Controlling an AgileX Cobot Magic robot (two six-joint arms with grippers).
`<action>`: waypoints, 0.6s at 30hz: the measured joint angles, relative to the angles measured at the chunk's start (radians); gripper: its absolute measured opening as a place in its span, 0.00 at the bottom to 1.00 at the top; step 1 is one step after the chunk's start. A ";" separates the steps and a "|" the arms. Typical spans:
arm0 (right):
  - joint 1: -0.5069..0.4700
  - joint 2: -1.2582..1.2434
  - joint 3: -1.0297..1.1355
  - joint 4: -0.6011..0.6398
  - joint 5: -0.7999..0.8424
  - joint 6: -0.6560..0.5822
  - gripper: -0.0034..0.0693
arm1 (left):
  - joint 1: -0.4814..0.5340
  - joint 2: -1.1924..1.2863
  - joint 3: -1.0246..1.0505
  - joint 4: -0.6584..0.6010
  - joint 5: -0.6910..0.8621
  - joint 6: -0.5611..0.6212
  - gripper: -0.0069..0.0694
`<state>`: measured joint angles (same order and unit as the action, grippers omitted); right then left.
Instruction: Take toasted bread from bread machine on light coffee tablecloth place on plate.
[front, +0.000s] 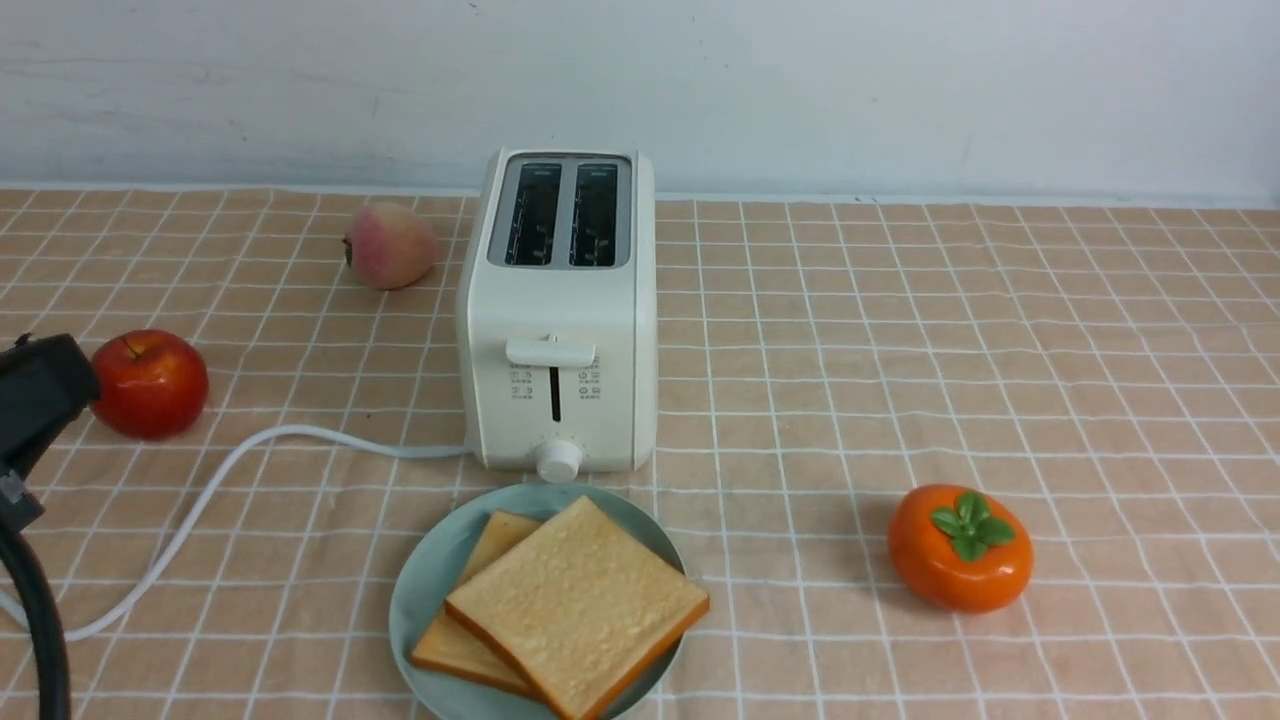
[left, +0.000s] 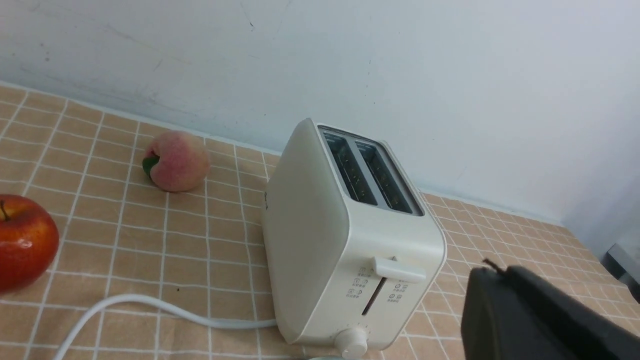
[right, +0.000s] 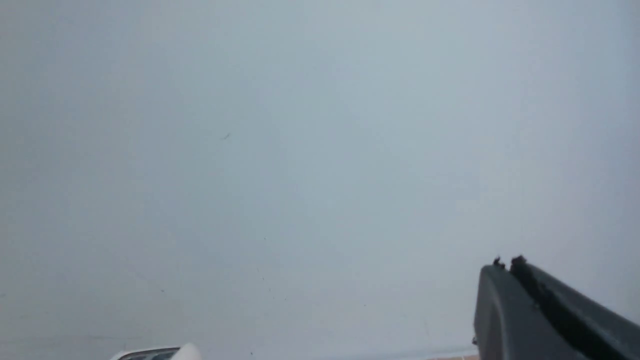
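Note:
Two slices of toasted bread lie overlapping on the pale blue-green plate (front: 425, 590): the top slice (front: 575, 605) rests on the lower slice (front: 470, 640). The plate sits just in front of the cream-white bread machine (front: 560, 300), whose two slots are empty and whose lever is up. The bread machine also shows in the left wrist view (left: 320, 240). My left gripper (front: 40, 385) is at the far left edge, well away from the bread machine, and its jaws are shut and empty (left: 492, 270). My right gripper (right: 505, 265) is shut and empty, facing the wall, and is out of the front view.
The light coffee tablecloth (front: 900, 330) covers the table up to the pale wall. A red apple (front: 150, 383) lies close to my left gripper, and a peach (front: 390, 245) lies left of the bread machine. An orange persimmon (front: 960, 547) lies at the front right. The white cord (front: 220, 480) runs left.

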<state>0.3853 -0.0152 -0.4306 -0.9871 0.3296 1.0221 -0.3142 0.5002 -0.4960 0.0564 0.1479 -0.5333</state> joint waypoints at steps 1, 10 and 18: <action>0.000 -0.001 0.000 -0.022 -0.003 0.011 0.05 | 0.000 0.000 0.000 0.000 0.000 0.000 0.07; 0.000 -0.001 0.001 -0.062 -0.012 0.018 0.06 | 0.000 0.000 0.000 -0.001 0.000 0.000 0.07; 0.000 -0.001 0.001 -0.065 -0.013 0.018 0.07 | 0.000 0.000 0.000 -0.001 0.000 0.000 0.07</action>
<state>0.3853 -0.0162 -0.4296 -1.0523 0.3170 1.0402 -0.3142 0.5002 -0.4960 0.0554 0.1479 -0.5333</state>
